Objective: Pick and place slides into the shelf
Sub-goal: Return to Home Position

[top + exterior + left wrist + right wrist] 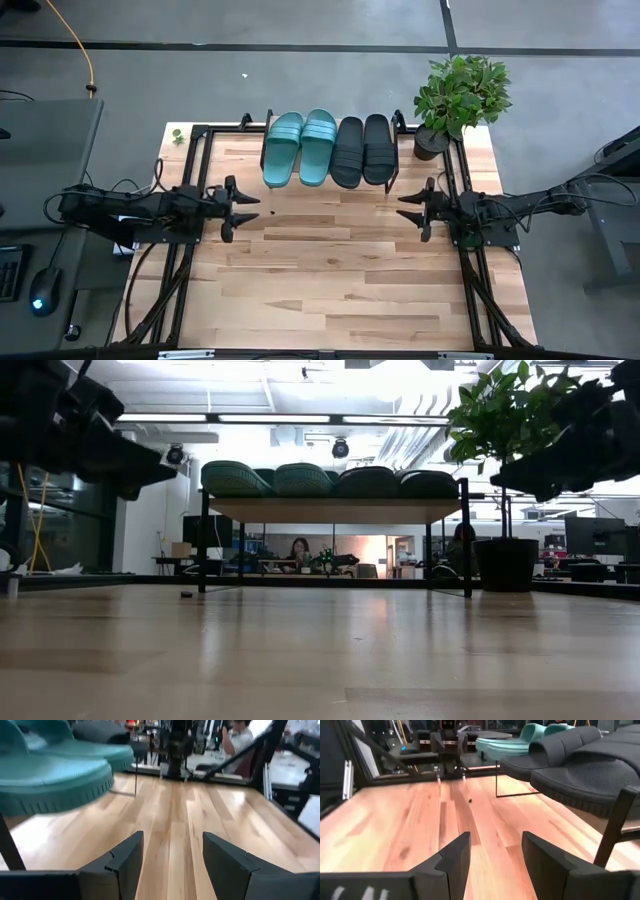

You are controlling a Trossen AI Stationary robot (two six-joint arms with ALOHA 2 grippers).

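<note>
The table (pixel 330 290) is bare light wood along its near edge. Halfway back, the left gripper (pixel 252 207) hovers by the left edge and the right gripper (pixel 404 206) by the right edge. They face each other across the middle, well apart. Each is released, fingers spread with only wood showing between them.

Against the far edge stands the shelf (pixel 335 510), a light board on thin black legs. All four slides lie on it side by side, lengthwise front to back and touching or nearly so. The two green slides (pixel 300 147) sit toward the left, teal with broad ridged straps and a ribbed sole rim. The two black slides (pixel 363 150) sit toward the right, matte with a fine dotted texture. A potted plant (pixel 460 95) fills the far right corner, just beside the shelf.
</note>
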